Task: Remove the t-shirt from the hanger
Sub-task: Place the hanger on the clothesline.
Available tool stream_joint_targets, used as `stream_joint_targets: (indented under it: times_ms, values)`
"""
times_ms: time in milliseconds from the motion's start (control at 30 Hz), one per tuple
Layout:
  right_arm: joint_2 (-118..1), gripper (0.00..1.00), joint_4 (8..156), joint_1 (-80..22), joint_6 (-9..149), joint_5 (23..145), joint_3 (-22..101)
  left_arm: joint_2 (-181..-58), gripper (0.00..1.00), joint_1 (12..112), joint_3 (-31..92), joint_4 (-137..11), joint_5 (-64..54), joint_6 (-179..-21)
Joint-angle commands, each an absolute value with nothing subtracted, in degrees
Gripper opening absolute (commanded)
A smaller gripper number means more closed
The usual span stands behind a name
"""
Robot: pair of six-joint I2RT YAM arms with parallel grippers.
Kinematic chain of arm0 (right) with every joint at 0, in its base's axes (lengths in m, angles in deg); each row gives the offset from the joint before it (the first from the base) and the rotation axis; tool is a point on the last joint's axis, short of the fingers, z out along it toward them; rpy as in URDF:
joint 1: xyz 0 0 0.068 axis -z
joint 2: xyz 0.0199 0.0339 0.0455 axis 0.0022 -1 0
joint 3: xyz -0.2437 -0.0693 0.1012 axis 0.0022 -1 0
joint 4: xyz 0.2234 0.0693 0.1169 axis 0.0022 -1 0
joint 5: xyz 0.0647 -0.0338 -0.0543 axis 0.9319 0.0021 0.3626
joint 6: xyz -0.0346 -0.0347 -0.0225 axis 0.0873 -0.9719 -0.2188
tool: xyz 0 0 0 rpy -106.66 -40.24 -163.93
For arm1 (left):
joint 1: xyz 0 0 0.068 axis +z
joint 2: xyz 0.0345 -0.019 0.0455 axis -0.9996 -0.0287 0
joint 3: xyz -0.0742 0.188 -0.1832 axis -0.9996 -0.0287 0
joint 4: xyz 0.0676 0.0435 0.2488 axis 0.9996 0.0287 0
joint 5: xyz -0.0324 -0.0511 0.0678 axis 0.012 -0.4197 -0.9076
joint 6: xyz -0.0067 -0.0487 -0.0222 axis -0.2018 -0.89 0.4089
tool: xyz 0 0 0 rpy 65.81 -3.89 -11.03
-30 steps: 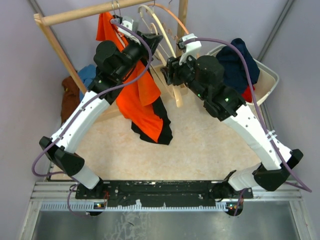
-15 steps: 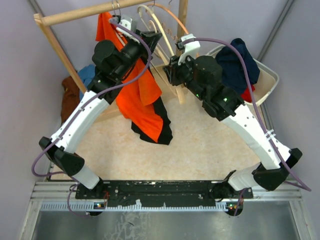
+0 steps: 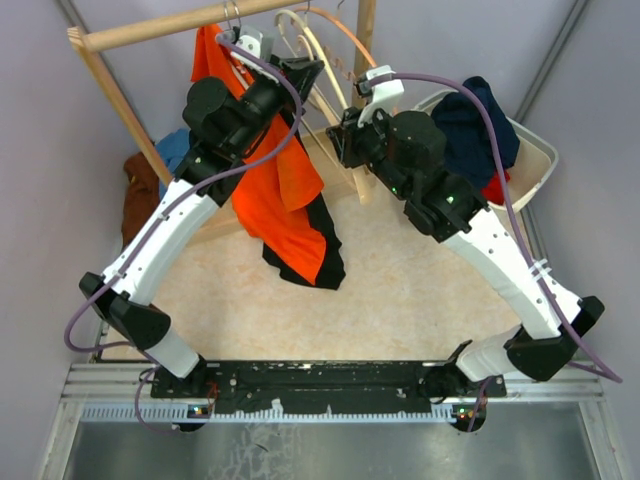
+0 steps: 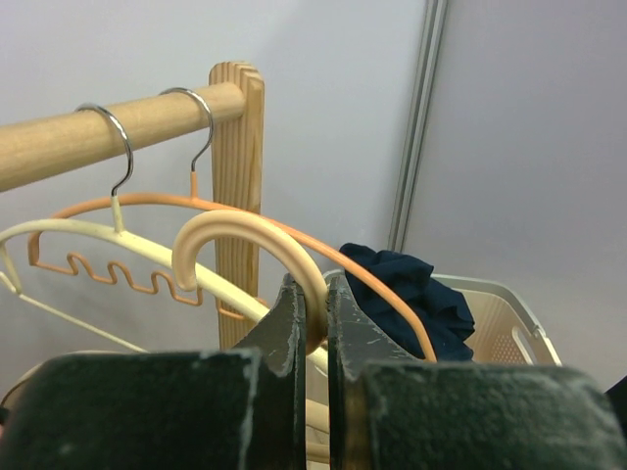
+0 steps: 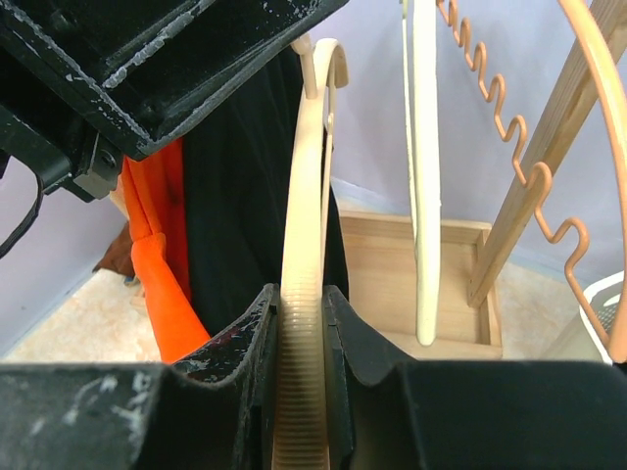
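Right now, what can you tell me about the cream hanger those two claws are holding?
The cream hanger looks like smooth plastic, with a thick curved hook and a ribbed stretch on its arm. The left gripper is shut on the hook's stem and the right gripper pinches the ribbed arm. The hook sits below the wooden rod, not over it. The orange and black t-shirt hangs against one side; whether it is threaded on I cannot tell.
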State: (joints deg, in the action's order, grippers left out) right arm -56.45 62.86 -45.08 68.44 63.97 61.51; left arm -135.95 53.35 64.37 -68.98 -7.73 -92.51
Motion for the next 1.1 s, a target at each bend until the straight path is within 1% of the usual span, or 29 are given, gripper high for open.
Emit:
stream_joint_targets:
  times_ms: [0,67,200,333,400,500,667,833,1067]
  values:
    - [-53.2,0.00,69.0,-45.6,68.2,63.0,61.2,-137.1,0.00,53.3,68.0,-70.1,-7.7,-92.5]
    - [-53.1,0.00,69.6,-45.6,68.4,62.6,60.9,-137.4,0.03,53.3,68.7,-69.3,-7.7,-92.7]
    - [-52.7,0.00,71.6,-45.6,68.6,62.1,59.7,-137.4,0.14,53.3,69.3,-68.1,-7.9,-92.8]
    - [-52.5,0.00,74.0,-45.6,68.6,61.1,59.2,-137.0,0.29,53.3,69.7,-67.1,-8.3,-92.5]
    - [-52.5,0.00,75.8,-45.6,68.5,60.7,58.7,-136.8,0.39,53.3,70.3,-65.9,-8.5,-92.1]
    - [-53.9,0.00,76.6,-45.6,68.1,60.4,60.3,-135.6,0.51,53.4,70.1,-64.5,-8.9,-91.3]
    - [-57.2,0.00,77.1,-45.6,67.2,60.0,64.3,-132.2,0.64,53.4,68.3,-62.8,-10.1,-90.3]
    - [-61.7,0.00,76.8,-45.6,65.5,59.2,70.1,-128.3,0.71,53.4,67.9,-58.7,-14.7,-89.7]
    - [-68.4,0.00,75.4,-45.6,63.5,58.7,78.6,-120.2,0.73,53.5,62.0,-57.9,-21.2,-89.1]
